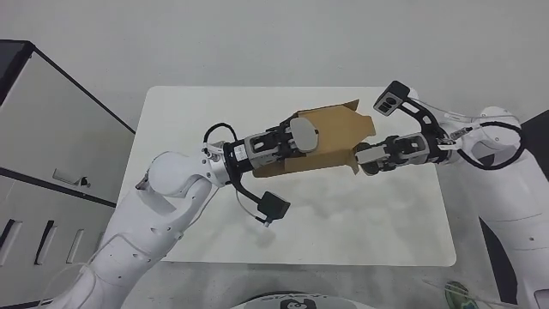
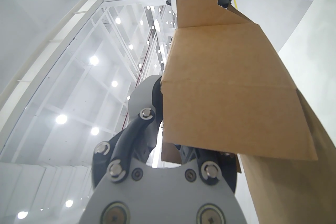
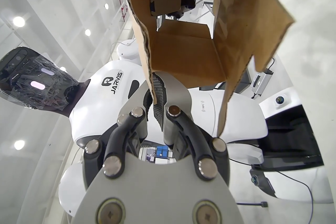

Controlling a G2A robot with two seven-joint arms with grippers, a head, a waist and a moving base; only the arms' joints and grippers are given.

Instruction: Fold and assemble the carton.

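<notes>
**Gripping the carton (image 3: 183, 57) at both ends**

A corrugated edge of the brown carton is clamped between the closed fingers of the right gripper (image 3: 158, 101). The carton is held over the white table (image 1: 343, 232), opened into a tube with its end flaps unfolded. At the far end, a flap is pinched by the left gripper (image 1: 302, 136), whose fingers are closed on the cardboard.

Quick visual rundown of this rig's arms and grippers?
Left arm and right arm: glossy white rounded shells, black forearm sections, black cables looping at the wrists, and a black camera box on each wrist. Left gripper and right gripper: grey metal base plate, black linkages with silver pins, pale grey fingers. Textured black pads on the right.
</notes>
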